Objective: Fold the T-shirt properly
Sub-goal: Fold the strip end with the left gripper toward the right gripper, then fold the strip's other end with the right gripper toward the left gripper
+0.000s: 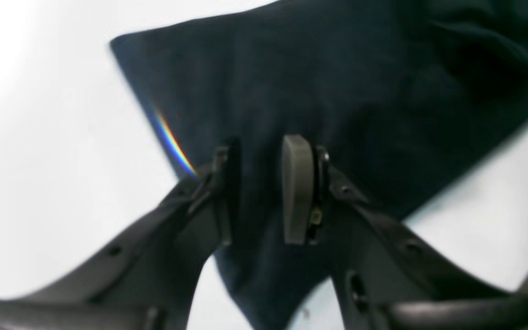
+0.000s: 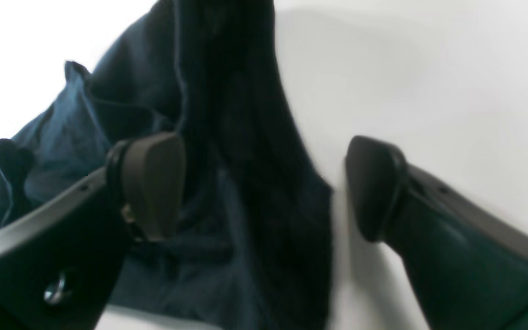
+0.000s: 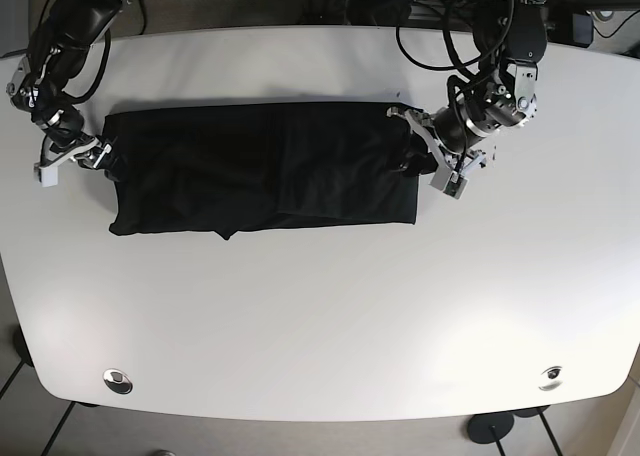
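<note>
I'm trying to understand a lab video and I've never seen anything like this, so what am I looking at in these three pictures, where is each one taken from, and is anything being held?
This is a two-armed robot at a white table, meant to fold a dark T-shirt. The wide picture looks down from above: the shirt lies as a long band, already partly folded, with an arm at each end. The other two pictures come from small cameras on the wrists, looking along each gripper's two fingers.

The left gripper, on the right side of the overhead picture, has its fingers a little apart over the cloth; whether it pinches fabric, I cannot tell. The right gripper, at the other end, is wide open over the shirt's edge and holds nothing. Both wrist pictures are blurred.
</note>
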